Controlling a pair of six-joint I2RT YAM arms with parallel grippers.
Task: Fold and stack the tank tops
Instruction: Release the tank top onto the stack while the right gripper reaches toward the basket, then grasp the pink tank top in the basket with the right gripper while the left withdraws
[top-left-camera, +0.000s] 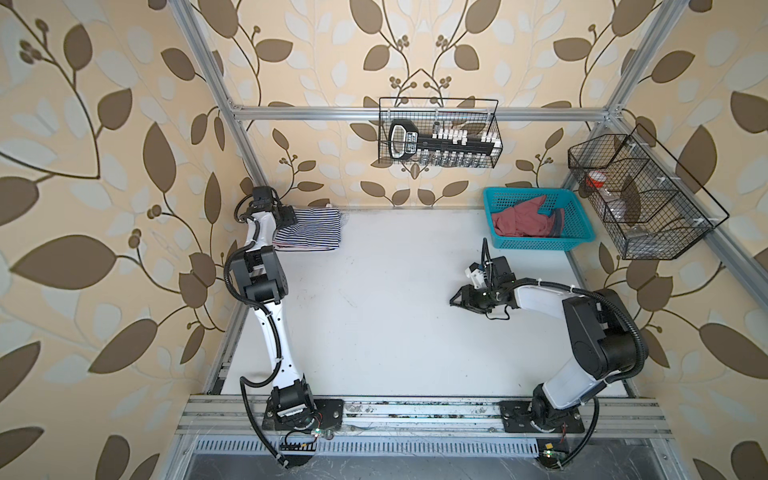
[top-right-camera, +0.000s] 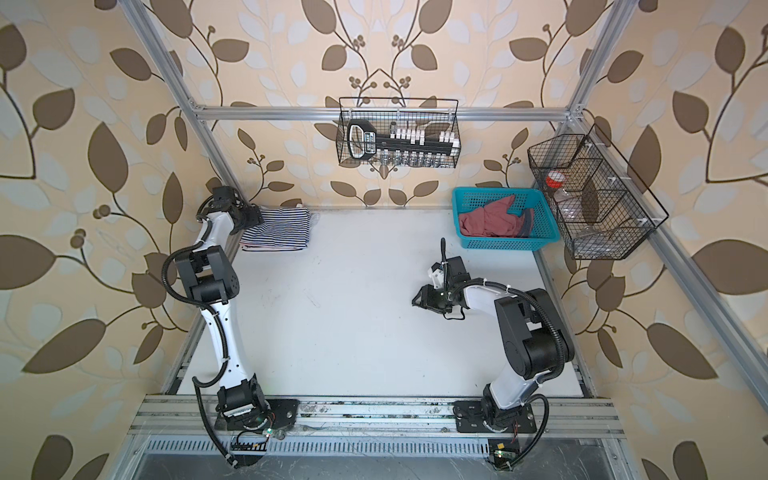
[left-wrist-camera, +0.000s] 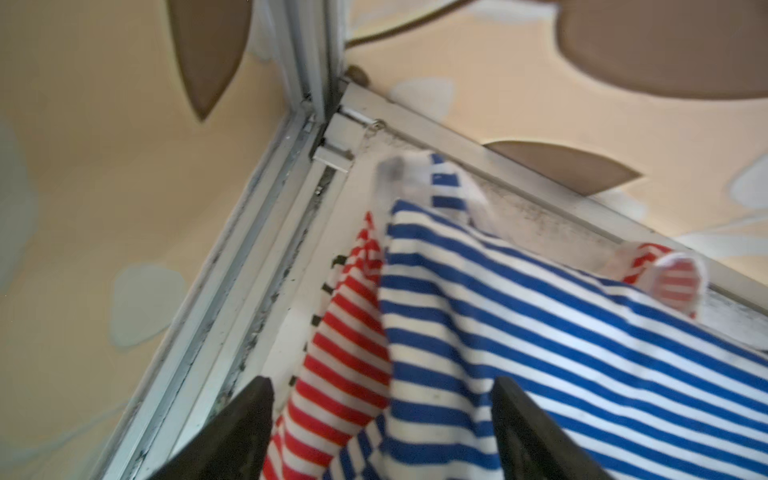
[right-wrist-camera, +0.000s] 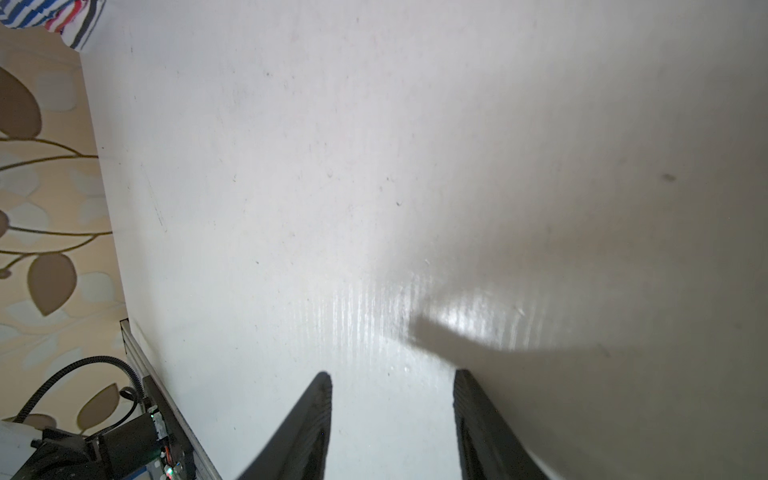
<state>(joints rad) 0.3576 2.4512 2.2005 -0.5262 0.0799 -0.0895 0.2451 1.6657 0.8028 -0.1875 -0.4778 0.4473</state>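
The left claw (left-wrist-camera: 382, 384), jaws spread, straddles the striped tank tops (left-wrist-camera: 540, 332) stacked in the bench's (top-left-camera: 395, 311) far-left corner, likely to keep mid-bench free for folding, while the right claw (right-wrist-camera: 392, 374) hangs open and empty.

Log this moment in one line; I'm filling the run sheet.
left gripper: open at navy-striped top | right gripper: open, empty | navy-striped top: on red-striped top, far-left corner | dusty red top: crumpled in turquoise basket
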